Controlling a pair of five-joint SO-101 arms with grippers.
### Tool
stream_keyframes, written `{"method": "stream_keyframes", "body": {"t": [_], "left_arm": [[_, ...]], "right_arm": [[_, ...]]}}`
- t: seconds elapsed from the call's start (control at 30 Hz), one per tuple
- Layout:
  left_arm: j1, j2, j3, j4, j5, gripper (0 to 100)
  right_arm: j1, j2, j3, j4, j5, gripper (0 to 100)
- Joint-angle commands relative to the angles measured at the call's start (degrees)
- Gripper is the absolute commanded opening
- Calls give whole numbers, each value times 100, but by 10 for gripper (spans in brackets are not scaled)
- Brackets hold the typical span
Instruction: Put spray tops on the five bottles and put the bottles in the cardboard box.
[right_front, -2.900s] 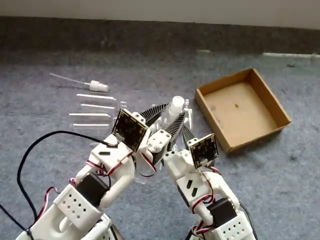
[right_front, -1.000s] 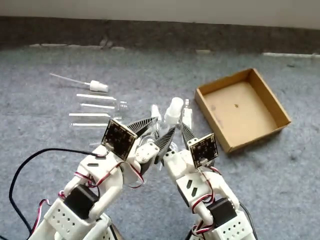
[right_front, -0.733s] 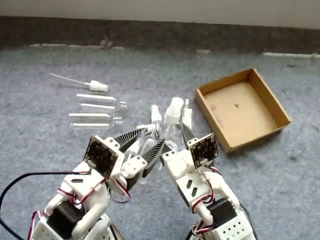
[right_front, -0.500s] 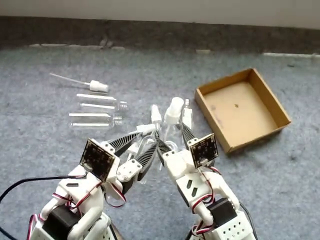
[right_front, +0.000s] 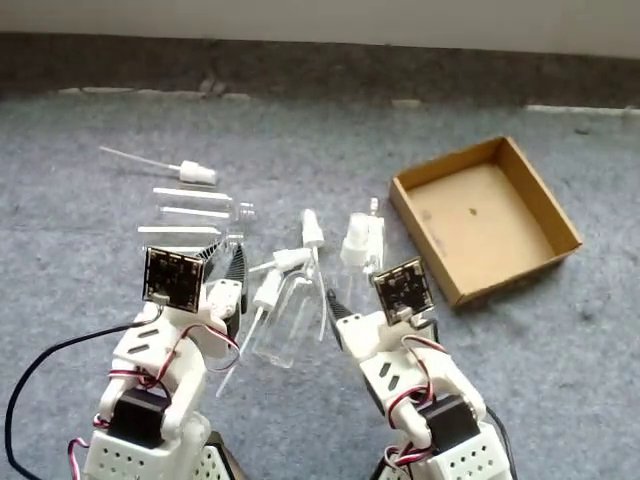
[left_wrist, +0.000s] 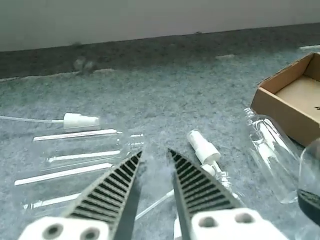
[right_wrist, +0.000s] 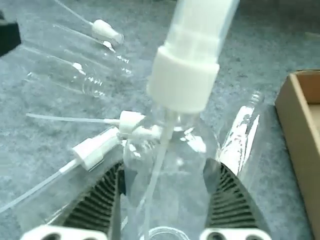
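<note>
Right gripper (right_wrist: 165, 172) is clamped on an upright clear bottle (right_wrist: 172, 165), with a white spray top (right_wrist: 185, 75) seated on its neck. In the high view the held bottle stands left of the cardboard box (right_front: 545, 205), near it but not touching.

Left gripper (left_wrist: 154, 154) is released, with a narrow gap between the fingers. It hangs over the carpet (right_front: 420, 120) near the two capless bottles (right_front: 195, 200).

Room:
- There is open carpet between the box and the dark strip along the far edge, and also right of the box and in front of it.
- The stretch left of the box is crowded.

View differences:
- The right wrist view shows the dip tube running down inside the held bottle and both ribbed fingers on its sides. In the high view the wrist board covers only one of those fingers.
- The left wrist view shows a spare bottle (left_wrist: 267, 150) lying just beside the box wall. From above it is a thin sliver between the held bottle and the box.

Clutter:
- The capless bottles lie side by side at far left.
- A tubed spray top (right_front: 195, 173) lies just beyond them.
- Loose spray tops (right_front: 312, 228) are scattered mid-table.
- A flat bottle (right_front: 290, 320) lies between the two arms.
- The spare bottle sits between the held bottle and the box.
</note>
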Motion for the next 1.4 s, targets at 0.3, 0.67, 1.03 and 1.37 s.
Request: {"method": "stream_keyframes", "body": {"t": [0.3,0.67,1.03,1.37], "left_arm": [[-84,-40,303,-492,53,37],[752,-40,418,-475,26,37],[2457,-40,822,-492,26,42],[2879,-40,892,-932,53,38]], "right_arm": [[1938,-92,-804,-796,1160,95],[1727,-101,-804,-1007,1257,95],[233,-101,-769,-2818,1257,95],[-1516,-101,-760,-2809,1257,92]]}}
